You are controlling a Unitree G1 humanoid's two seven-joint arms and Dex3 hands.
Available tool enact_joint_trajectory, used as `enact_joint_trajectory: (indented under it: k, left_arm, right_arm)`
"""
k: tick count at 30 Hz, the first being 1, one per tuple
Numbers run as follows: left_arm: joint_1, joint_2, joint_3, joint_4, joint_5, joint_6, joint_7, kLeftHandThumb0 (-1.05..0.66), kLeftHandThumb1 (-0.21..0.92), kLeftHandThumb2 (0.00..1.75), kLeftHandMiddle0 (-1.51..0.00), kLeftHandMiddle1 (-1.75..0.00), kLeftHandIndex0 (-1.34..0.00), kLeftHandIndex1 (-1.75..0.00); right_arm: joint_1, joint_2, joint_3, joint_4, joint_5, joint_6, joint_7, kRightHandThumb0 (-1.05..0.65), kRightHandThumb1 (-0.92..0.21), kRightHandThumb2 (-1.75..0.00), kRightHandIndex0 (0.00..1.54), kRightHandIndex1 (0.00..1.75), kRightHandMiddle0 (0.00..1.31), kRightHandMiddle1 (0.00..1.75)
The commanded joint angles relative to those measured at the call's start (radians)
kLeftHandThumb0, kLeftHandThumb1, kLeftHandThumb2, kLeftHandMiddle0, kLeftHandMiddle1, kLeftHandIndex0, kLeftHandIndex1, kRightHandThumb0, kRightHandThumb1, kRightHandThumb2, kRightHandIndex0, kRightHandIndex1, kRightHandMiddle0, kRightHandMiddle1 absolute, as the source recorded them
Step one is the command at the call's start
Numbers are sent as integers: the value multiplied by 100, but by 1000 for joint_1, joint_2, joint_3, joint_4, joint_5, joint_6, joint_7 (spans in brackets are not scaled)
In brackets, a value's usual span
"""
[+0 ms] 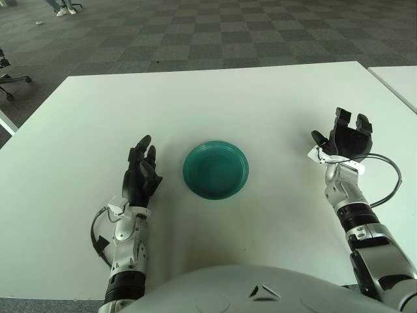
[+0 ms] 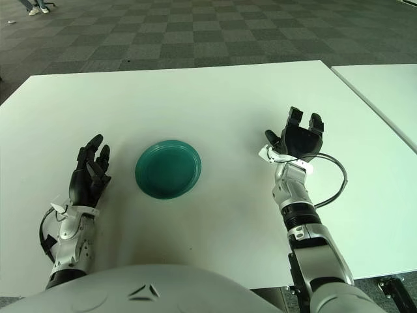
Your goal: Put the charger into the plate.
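- Right hand is raised over the white table, fingers spread, holding nothing.
- Left hand, fingers relaxed, sits left of the teal plate.
- Plate holds nothing; no charger visible.

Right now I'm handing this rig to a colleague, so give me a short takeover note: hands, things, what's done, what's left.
Left hand: open, holds nothing, left of the plate.
Right hand: raised, fingers spread, holds nothing, right of the plate and apart from it.
Plate: green, nothing in it, mid-table.
Charger: not visible in either view.
Done: nothing; the charger is not in the plate.
Left: find the charger, grasp it, set it in the plate.
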Motion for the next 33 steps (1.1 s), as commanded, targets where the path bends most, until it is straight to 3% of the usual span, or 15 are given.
enact_joint_trajectory:
  k: [1,12,33]
  left_arm:
    - [52,-5,13,101,-14,28,-11,-87,92,104,-25,-2,0,-76]
    - [38,-1,22,119,-5,30,-12,-85,92,105,-26,-2,0,-75]
    - [57,4,20,85,12,43,-4,-86,92,104,-26,0,0,-76]
  right_arm:
    - [-9,-2,33,46,22,-6,12,-105,-92,-75,24,1,0,51]
    - [38,12,109,-32,23,21,-2,-105,-92,-73,30,3,0,59]
    - [130,18,129,-163,27,136,86,-103,-92,-74,28,0,0,53]
